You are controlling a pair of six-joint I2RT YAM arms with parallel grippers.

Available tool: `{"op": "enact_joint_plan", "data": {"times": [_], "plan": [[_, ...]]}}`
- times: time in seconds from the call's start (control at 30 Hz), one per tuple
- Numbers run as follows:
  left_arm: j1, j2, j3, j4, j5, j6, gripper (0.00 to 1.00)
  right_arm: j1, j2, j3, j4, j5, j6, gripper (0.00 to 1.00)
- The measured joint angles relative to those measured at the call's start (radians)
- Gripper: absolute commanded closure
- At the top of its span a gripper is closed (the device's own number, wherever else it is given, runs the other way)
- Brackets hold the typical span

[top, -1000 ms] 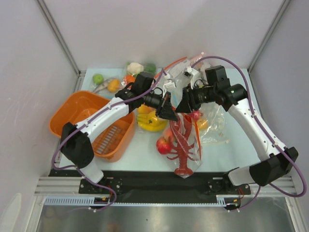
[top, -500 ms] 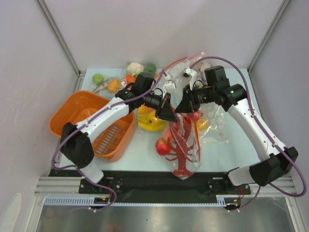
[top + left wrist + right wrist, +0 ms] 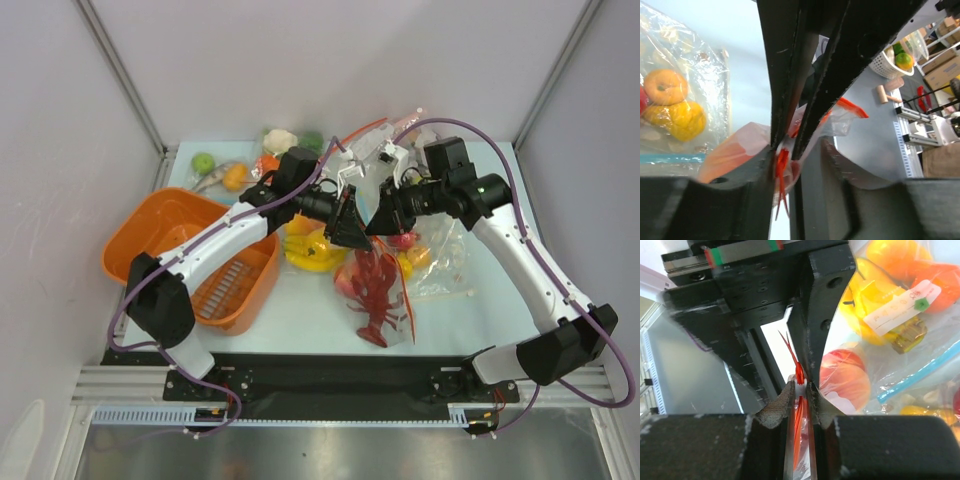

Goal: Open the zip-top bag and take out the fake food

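The zip-top bag (image 3: 378,300) hangs between my two grippers above the table's middle, its orange-red zip strip pinched at the top. A dark-red lobster (image 3: 380,292) hangs inside it, with a red apple (image 3: 347,285) at its left. My left gripper (image 3: 350,226) is closing on one side of the bag's mouth, and the strip (image 3: 781,161) shows between its pads. My right gripper (image 3: 381,220) is shut on the other side, with the strip (image 3: 800,372) squeezed between its fingertips. A red-yellow apple (image 3: 845,377) shows behind plastic beside the right gripper.
An orange basket (image 3: 150,225) stands at the left. A yellow banana bunch (image 3: 313,252) lies under the left arm. A clear bag with orange fruits (image 3: 440,255) lies at the right. Cauliflower (image 3: 280,138), a green fruit (image 3: 203,162) and an orange fruit (image 3: 235,176) sit at the back.
Both grippers have stayed at about the same height with the bag's mouth in them. The bag and the lobster have come away from the front edge.
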Motion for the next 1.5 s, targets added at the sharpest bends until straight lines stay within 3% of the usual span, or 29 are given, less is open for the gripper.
{"op": "enact_joint_plan", "data": {"times": [0.17, 0.33, 0.9, 1.2, 1.5], "plan": [[0.002, 0.015, 0.000, 0.019, 0.011, -0.028, 0.85, -0.016, 0.000, 0.000, -0.013, -0.018, -0.001, 1.00], [0.002, 0.031, 0.000, 0.059, 0.022, -0.059, 1.00, -0.037, -0.001, 0.000, -0.020, -0.023, -0.004, 1.00], [0.011, 0.059, -0.008, 0.103, -0.019, -0.067, 1.00, -0.062, -0.048, -0.037, -0.033, 0.059, 0.006, 1.00], [0.027, 0.053, -0.089, 0.268, -0.030, -0.160, 1.00, -0.067, -0.061, -0.073, -0.014, 0.082, 0.024, 1.00], [0.034, 0.053, -0.100, 0.320, -0.051, -0.208, 1.00, -0.072, -0.101, -0.102, -0.014, 0.117, 0.034, 1.00]]}}
